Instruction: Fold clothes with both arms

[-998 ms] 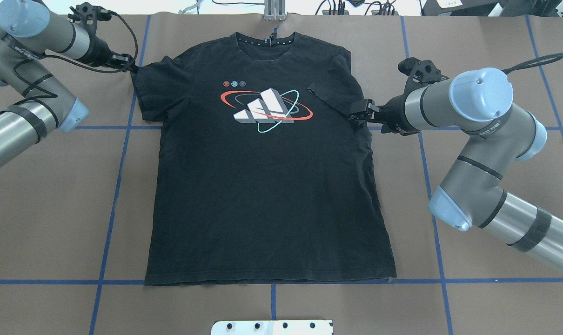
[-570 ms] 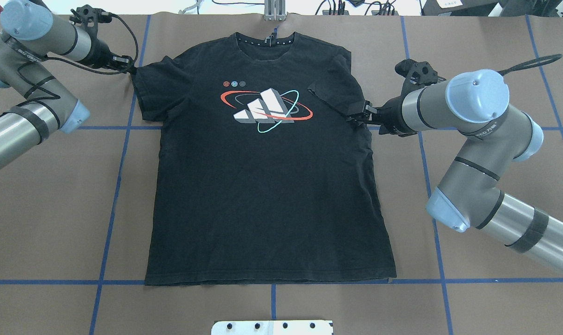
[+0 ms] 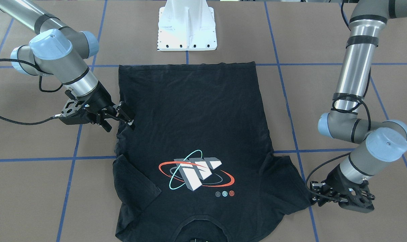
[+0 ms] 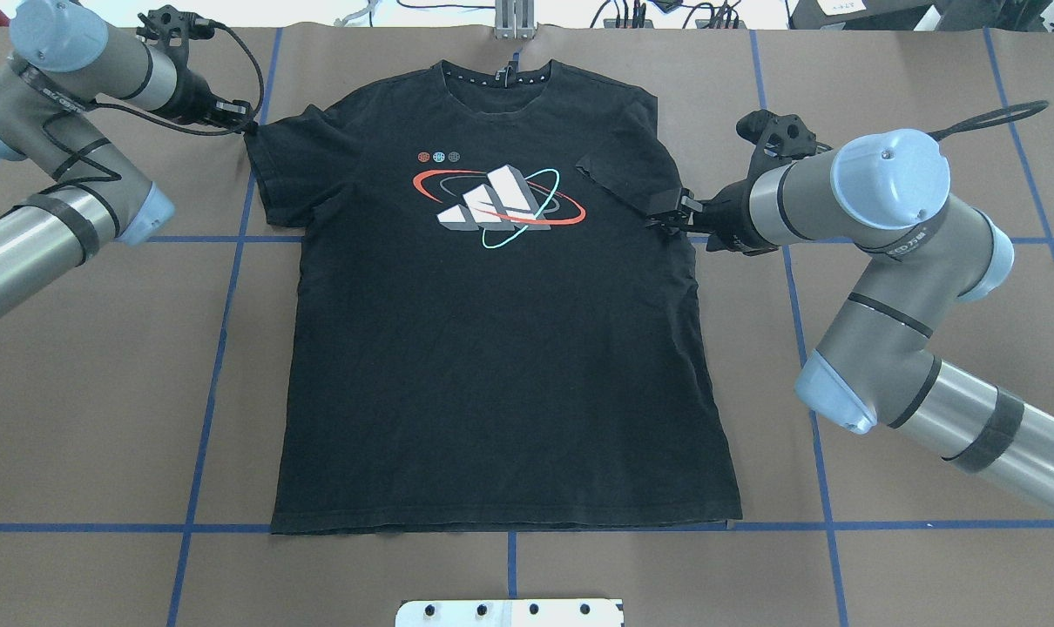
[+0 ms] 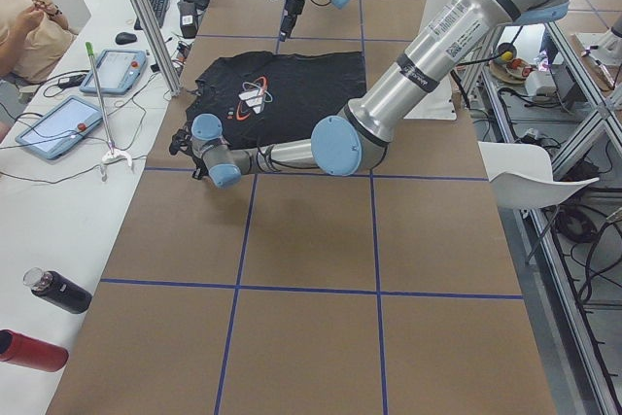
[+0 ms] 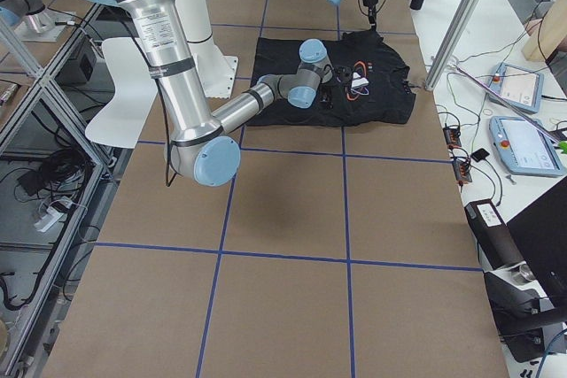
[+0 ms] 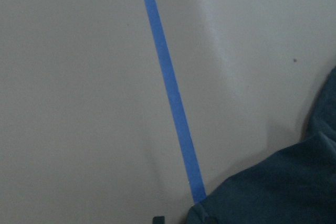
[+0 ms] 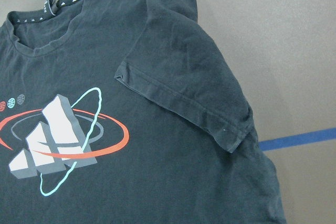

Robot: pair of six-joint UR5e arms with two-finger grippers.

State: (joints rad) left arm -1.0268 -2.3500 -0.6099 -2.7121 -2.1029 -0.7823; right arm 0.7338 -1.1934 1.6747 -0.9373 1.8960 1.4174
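Observation:
The black T-shirt (image 4: 492, 366) lies flat with its chest graphic (image 4: 496, 205) up and its collar at the far edge. Its sleeve (image 4: 623, 165) on my right side is folded inward over the chest, also clear in the right wrist view (image 8: 184, 93). My right gripper (image 4: 662, 215) hovers over the shirt's side edge just below that sleeve. In the front-facing view my right gripper (image 3: 120, 126) has its fingers apart, open. My left gripper (image 4: 246, 124) touches the tip of the spread left sleeve (image 3: 291, 181). Black on black, its state is unclear.
The brown table (image 4: 100, 392) carries a grid of blue tape lines (image 4: 222, 331). The white pedestal base (image 3: 187, 27) stands just behind the shirt's hem. A side bench with tablets (image 5: 58, 123) and bottles (image 5: 53, 289) runs along the far edge, with a person (image 5: 29, 26) seated there.
My right gripper is still over the shirt's side edge. The left arm's wrist and elbow barely moved while its tip stayed at the sleeve. The shirt has not moved.

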